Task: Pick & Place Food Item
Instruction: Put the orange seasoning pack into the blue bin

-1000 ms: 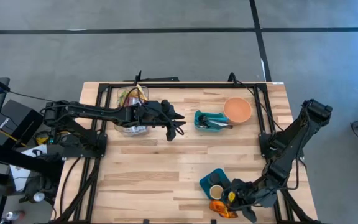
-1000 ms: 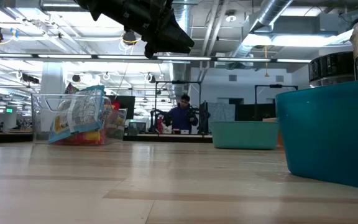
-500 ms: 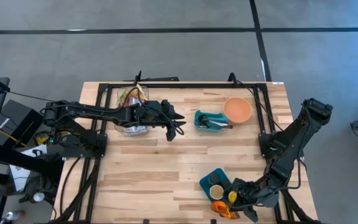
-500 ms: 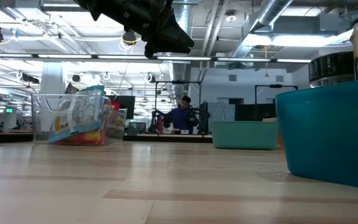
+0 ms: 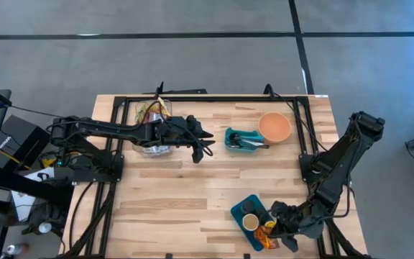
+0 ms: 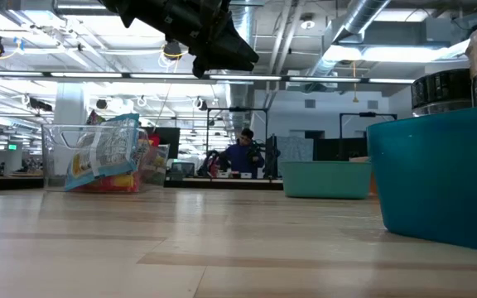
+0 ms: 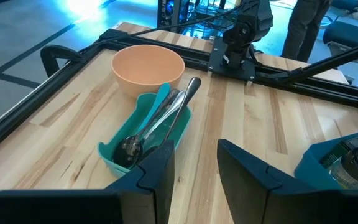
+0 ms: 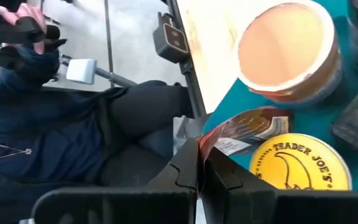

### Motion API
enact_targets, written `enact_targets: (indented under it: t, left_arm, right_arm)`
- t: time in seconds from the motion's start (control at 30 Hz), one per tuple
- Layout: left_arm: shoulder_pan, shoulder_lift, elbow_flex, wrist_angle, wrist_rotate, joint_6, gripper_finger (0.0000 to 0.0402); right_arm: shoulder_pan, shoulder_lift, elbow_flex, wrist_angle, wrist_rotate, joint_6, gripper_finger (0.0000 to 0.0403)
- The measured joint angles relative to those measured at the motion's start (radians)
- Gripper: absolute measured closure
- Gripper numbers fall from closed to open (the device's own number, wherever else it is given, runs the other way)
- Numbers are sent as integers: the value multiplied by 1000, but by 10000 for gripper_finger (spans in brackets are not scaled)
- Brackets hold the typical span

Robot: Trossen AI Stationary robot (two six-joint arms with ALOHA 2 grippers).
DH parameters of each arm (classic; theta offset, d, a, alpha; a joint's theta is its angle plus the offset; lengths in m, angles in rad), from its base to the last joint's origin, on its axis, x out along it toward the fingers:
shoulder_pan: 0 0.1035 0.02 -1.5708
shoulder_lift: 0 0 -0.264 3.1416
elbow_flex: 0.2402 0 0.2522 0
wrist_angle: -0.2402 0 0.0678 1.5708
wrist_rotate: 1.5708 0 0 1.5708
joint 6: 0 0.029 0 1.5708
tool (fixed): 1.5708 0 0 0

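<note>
High view: since a second ago, the right gripper [image 5: 273, 232], pinched shut on an orange snack packet [image 8: 244, 132], has drawn it closer to the blue tray [image 5: 237, 209]. One tray holds three round containers. The left gripper [image 5: 200, 152], jaws slightly apart and empty, has not moved beside one clear bin [image 5: 152, 147].
</note>
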Motion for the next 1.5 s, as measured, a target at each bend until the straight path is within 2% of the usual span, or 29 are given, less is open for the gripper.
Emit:
enact_targets:
  t: [0.47,0.8,1.07,1.3,1.5]
  left_arm:
    - [0,0,0,0,0,0,287]
    - [0,0,0,0,0,0,287]
    - [0,0,0,0,0,0,287]
    - [0,0,0,0,0,0,287]
    - [0,0,0,0,0,0,287]
  right_arm:
    - [-36,0,0,-2,5,3,403]
    - [-38,63,-1,8,-32,32,403]
    - [-50,66,0,17,-34,43,402]
    - [-55,66,0,16,-37,46,387]
    - [-62,66,0,16,-40,64,356]
